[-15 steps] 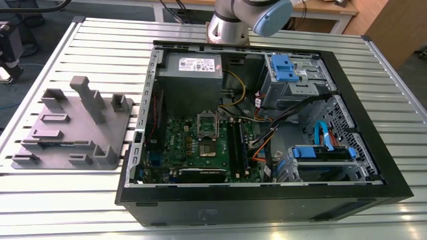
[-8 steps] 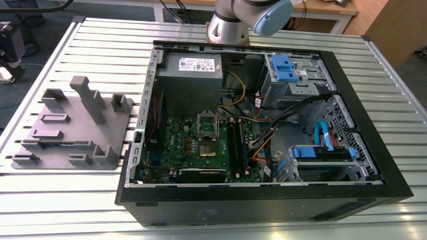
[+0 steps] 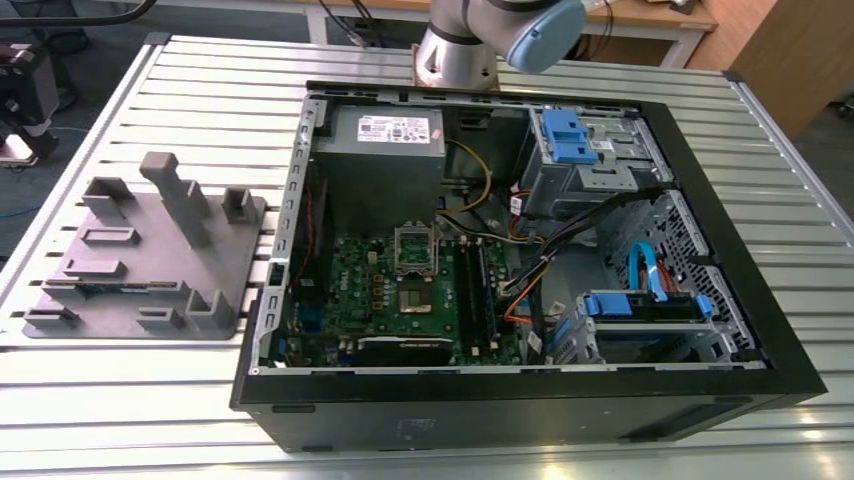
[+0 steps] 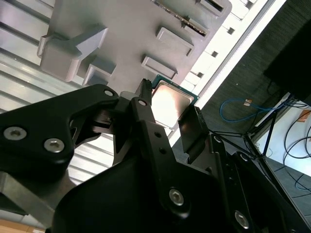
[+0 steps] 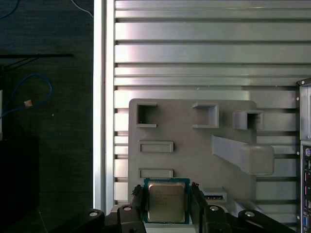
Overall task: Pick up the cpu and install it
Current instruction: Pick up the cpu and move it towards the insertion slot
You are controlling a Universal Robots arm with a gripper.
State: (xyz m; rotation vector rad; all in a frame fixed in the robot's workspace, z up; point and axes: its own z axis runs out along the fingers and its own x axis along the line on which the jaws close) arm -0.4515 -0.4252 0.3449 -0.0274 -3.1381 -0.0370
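First wrist view shows the pincer (image 5: pixel 167 191) pinching the cpu (image 5: pixel 166 203), its print unreadable.

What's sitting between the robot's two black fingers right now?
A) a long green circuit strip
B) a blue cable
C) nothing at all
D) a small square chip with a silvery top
D: in the first wrist view the cpu, square with a silvery top, is gripped between the fingers, above the grey tray.
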